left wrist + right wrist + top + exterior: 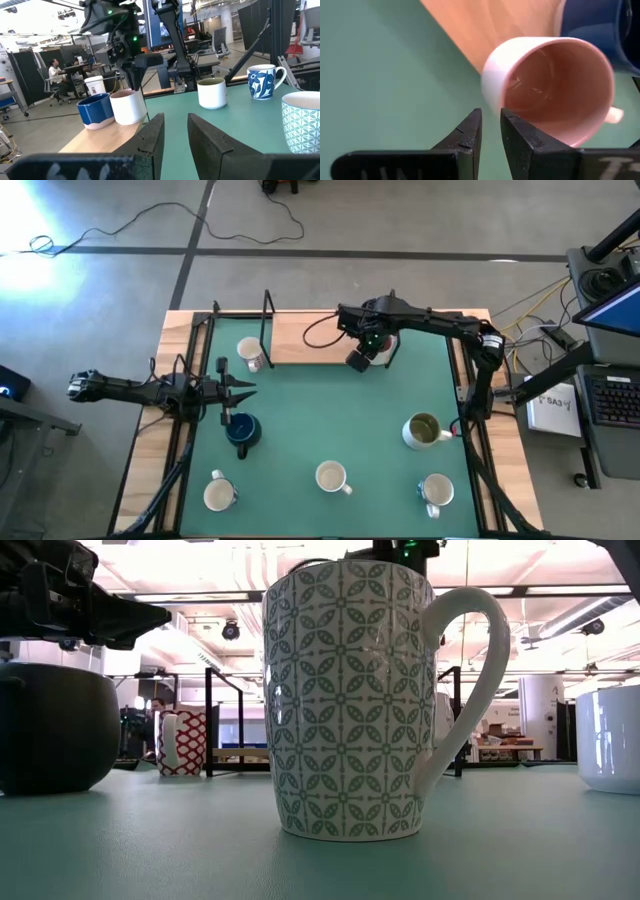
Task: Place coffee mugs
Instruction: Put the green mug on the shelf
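Note:
My right gripper (490, 116) is over the wooden board (305, 340) at the table's far edge, slightly open and empty beside a mug that is white outside and pink inside (555, 85). That mug stands beside a dark blue mug (95, 110) on the board. My left gripper (240, 392) is open, hovering just beyond another dark blue mug (242, 430) at the table's left. On the green mat stand an olive-inside mug (424, 430), three white mugs (330, 477) (220, 495) (436, 490) and a red-patterned one (250, 352). My right gripper is beside the pink-inside mug's rim (491, 102), on the side away from the handle (615, 115), with nothing between the fingertips. The fingers come from above, slanting down. The mug stands upright with its base (129, 121) on the board's edge.
A black wire rack (265, 320) rises at the board's left end. Black frame rails (190, 380) run along the table's left and right sides. The mat's middle (340, 410) is bare. People sit at desks in the room behind.

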Available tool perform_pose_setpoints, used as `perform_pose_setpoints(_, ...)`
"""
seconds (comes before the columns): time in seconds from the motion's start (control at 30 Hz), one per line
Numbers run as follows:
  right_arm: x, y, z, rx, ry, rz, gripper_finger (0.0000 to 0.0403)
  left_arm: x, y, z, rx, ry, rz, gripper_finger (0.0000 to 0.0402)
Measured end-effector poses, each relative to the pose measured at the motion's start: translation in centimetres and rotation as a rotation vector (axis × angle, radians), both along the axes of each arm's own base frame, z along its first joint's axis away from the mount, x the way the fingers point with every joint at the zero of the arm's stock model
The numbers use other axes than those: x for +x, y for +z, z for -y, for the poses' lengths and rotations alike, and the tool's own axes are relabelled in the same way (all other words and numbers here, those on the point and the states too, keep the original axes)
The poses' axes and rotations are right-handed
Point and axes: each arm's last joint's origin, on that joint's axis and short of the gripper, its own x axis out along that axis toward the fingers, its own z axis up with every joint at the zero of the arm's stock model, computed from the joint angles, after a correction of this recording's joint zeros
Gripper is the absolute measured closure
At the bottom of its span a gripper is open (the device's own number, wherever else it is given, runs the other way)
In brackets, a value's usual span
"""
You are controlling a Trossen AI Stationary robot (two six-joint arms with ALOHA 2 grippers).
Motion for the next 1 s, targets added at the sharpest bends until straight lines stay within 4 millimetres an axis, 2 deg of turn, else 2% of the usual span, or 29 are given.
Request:
perform_pose_setpoints(0.13,0.4,0.3,-2.0,-0.001,0.035,0.01,0.0343,0.0,0.0,0.0,0.0,0.0,0.0,0.0333)
perform_pose_setpoints(0.3,1.0,0.6,-5.6,0.03,0.1,0.01,0.0342,0.0,0.0,0.0,0.0,0.0,0.0,0.0333)
perform_pose_setpoints(0.57,0.0,0.7,-11.5,0.057,0.045,-0.108,0.0339,0.0,0.0,0.0,0.0,0.0,-0.001,0.0333)
perform_pose_setpoints(0.83,-1.1,-0.5,-16.9,0.114,-0.036,-0.182,0.03,0.0,0.0,0.0,0.0,0.0,-0.001,0.0333)
perform_pose_setpoints(1.0,-2.1,-1.8,-19.5,0.141,-0.081,-0.244,0.0272,0.0,0.0,0.0,0.0,0.0,-0.001,0.0333)
